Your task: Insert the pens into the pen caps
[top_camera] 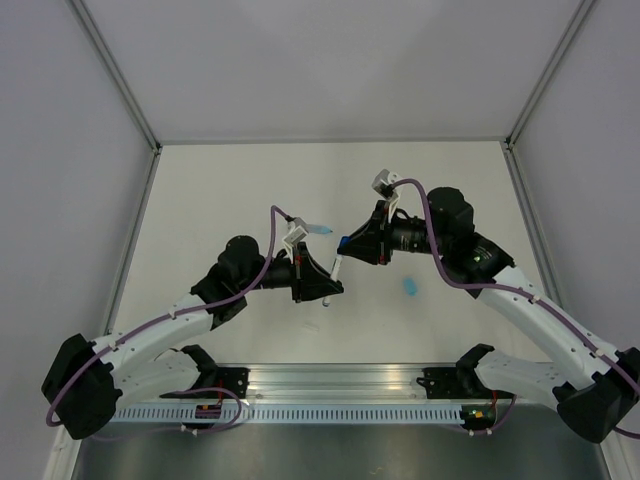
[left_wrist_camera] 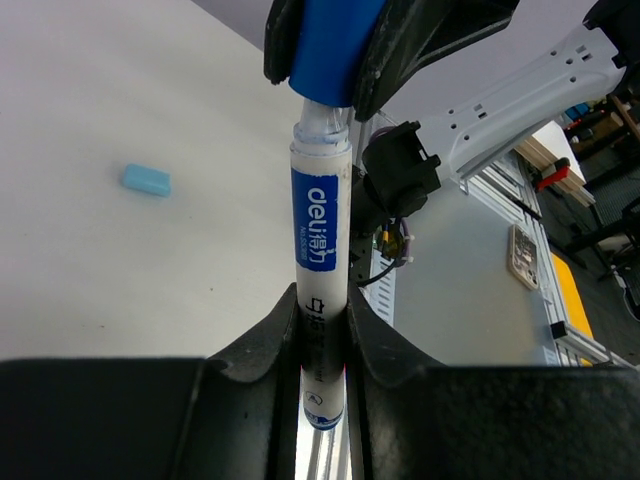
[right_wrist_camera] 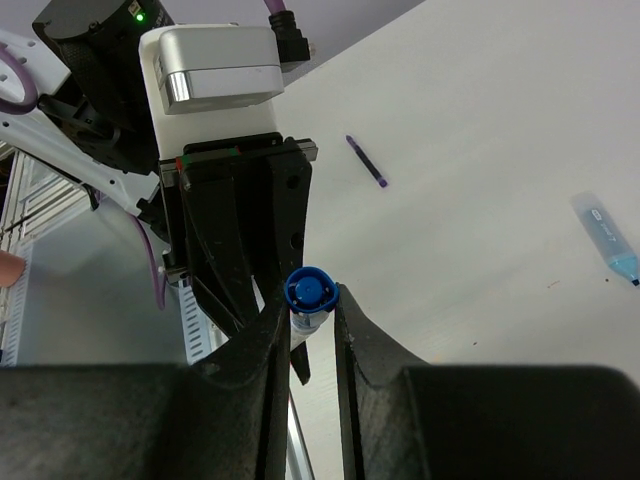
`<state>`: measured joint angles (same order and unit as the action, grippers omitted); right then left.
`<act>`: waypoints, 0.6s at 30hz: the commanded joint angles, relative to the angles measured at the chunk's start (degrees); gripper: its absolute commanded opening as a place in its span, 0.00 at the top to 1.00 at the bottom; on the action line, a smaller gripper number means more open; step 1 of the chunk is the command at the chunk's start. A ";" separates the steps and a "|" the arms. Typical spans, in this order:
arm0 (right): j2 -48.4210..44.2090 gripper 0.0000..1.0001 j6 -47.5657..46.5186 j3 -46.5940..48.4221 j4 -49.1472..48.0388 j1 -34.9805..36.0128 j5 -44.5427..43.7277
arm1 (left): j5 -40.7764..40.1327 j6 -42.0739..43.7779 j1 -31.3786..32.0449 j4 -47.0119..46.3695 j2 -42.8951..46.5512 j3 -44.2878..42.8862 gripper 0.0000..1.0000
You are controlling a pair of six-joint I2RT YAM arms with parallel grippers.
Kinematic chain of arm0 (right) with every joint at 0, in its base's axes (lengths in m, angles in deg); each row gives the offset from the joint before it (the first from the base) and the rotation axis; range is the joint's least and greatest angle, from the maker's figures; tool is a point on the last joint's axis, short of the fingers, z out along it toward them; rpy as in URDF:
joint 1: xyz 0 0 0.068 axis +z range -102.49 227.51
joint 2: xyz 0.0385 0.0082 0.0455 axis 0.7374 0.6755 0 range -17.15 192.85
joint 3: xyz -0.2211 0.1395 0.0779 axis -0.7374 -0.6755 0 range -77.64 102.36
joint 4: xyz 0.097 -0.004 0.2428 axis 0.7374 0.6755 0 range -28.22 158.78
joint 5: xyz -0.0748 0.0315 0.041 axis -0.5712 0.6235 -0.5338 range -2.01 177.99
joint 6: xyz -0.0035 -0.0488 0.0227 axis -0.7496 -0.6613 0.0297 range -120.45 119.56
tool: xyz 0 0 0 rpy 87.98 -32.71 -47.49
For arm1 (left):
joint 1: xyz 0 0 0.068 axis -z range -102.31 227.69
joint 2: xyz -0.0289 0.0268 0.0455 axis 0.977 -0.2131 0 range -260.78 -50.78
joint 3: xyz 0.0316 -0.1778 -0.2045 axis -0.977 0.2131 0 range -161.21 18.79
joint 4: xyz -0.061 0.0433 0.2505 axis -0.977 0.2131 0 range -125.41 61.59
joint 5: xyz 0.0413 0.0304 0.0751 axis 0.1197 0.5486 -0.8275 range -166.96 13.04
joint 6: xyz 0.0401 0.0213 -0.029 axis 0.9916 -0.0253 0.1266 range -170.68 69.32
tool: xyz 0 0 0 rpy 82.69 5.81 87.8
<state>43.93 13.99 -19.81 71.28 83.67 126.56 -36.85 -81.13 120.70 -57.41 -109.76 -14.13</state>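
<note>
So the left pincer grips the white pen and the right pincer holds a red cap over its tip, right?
No: the cap is dark blue, not red; the left wrist view shows it. Otherwise yes: the left pincer grips the white pen and the right pincer holds the cap over its tip.

Your pen (top_camera: 337, 268) sat in the left gripper (top_camera: 330, 286), tip at the cap (top_camera: 344, 241) in the right gripper (top_camera: 348, 243); a small light blue block (top_camera: 410, 287) lay on the table (top_camera: 250, 190) off right.
</note>
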 commanded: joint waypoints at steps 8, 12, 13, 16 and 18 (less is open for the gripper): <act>-0.87 1.00 3.93 -1.57 1.93 2.51 -1.91 | -5.40 4.53 -0.11 -5.78 2.03 -0.91 0.98; -3.06 1.00 6.47 -2.62 -1.14 3.12 -6.74 | -6.54 4.71 -0.20 -5.33 1.50 -0.91 0.98; -3.51 1.00 7.53 -3.32 -3.06 3.12 -7.19 | -6.63 4.71 -0.11 -5.33 1.41 -0.91 0.98; -4.48 1.00 8.24 -3.42 -4.05 3.12 -8.33 | -6.98 4.53 -0.20 -5.25 1.33 -0.91 0.98; -4.57 1.00 7.89 -3.24 -3.44 3.13 -8.51 | -7.42 4.62 -0.11 -4.99 1.32 -0.91 0.98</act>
<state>40.65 20.16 -22.72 67.87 86.03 117.68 -40.12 -78.38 120.83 -57.85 -108.88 -13.78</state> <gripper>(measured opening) 0.244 0.241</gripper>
